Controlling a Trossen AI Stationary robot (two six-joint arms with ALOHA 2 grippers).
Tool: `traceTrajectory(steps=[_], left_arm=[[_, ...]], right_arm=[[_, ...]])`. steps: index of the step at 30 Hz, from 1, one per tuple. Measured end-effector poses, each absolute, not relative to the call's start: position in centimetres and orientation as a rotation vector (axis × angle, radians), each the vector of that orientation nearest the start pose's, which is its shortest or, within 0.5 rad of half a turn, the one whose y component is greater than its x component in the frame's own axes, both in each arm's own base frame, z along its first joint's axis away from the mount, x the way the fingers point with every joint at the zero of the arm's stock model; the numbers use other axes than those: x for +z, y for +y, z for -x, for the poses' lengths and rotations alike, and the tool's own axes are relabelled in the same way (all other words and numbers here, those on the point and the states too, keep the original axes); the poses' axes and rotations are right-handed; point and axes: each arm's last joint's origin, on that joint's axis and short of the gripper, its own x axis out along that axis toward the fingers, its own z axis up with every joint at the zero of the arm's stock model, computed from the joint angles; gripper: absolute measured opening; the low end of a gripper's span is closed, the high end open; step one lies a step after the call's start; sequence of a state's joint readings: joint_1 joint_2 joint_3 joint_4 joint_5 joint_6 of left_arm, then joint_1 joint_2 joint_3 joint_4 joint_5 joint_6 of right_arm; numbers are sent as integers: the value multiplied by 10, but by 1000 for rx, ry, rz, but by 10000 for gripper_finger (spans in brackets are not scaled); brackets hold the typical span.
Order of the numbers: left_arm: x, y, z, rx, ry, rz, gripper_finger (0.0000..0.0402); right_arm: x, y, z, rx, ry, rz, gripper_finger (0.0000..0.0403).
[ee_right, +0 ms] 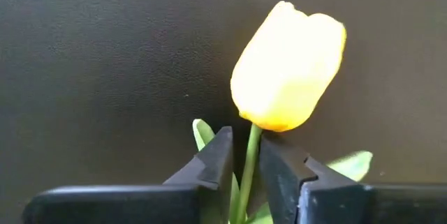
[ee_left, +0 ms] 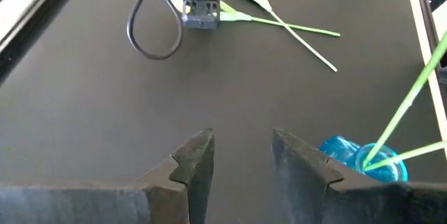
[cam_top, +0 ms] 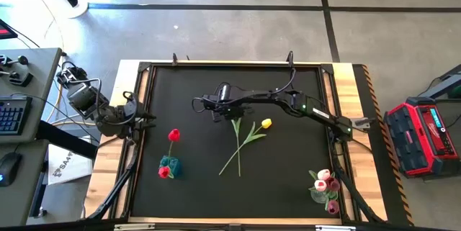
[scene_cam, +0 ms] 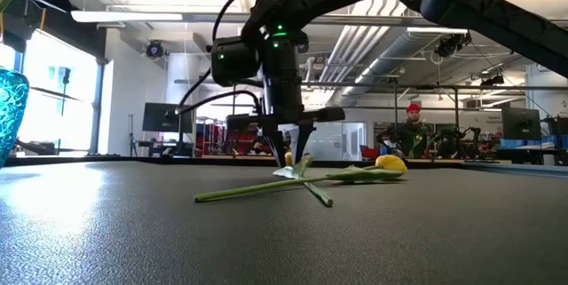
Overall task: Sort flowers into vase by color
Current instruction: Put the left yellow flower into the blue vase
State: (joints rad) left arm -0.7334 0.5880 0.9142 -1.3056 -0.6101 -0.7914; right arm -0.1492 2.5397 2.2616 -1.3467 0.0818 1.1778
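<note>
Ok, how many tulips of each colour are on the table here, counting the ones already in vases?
Red tulips: 2, both in the blue vase
Yellow tulips: 2, lying crossed, not in a vase
Pink tulips: about 4, bunched in the clear vase; their heads overlap
Total: about 8

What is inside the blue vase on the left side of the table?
The blue vase holds red tulips: one bud stands high, another sits near the rim. Their green stems enter its mouth. The stem ends inside are covered by the vase.
</note>
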Motion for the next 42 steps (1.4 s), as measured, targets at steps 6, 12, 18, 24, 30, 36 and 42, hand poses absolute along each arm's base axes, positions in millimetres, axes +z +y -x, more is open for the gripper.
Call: traceTrajectory(steps=[6, 12, 18, 24, 30, 36, 42], left_arm=[[309, -30, -59, 186, 736, 121, 131], [310, -30, -59, 202, 717, 93, 131], [311, -30, -60, 210, 702, 97, 131], [311, -30, -60, 214, 699, 96, 131], [312, -31, -61, 167, 700, 41, 131], [314, -35, -64, 123, 678, 70, 131], [322, -40, -70, 62, 596, 65, 131]], right_arm=[[148, -67, -482, -1091, 1294, -926, 10], [161, -53, -495, -974, 1176, -960, 9], [185, -40, -511, -843, 977, -960, 3], [214, -27, -517, -829, 845, -903, 1], [248, -14, -517, -816, 678, -802, 1], [280, -5, -515, -715, 586, -641, 0], [299, 3, -524, -581, 464, -552, 0]])
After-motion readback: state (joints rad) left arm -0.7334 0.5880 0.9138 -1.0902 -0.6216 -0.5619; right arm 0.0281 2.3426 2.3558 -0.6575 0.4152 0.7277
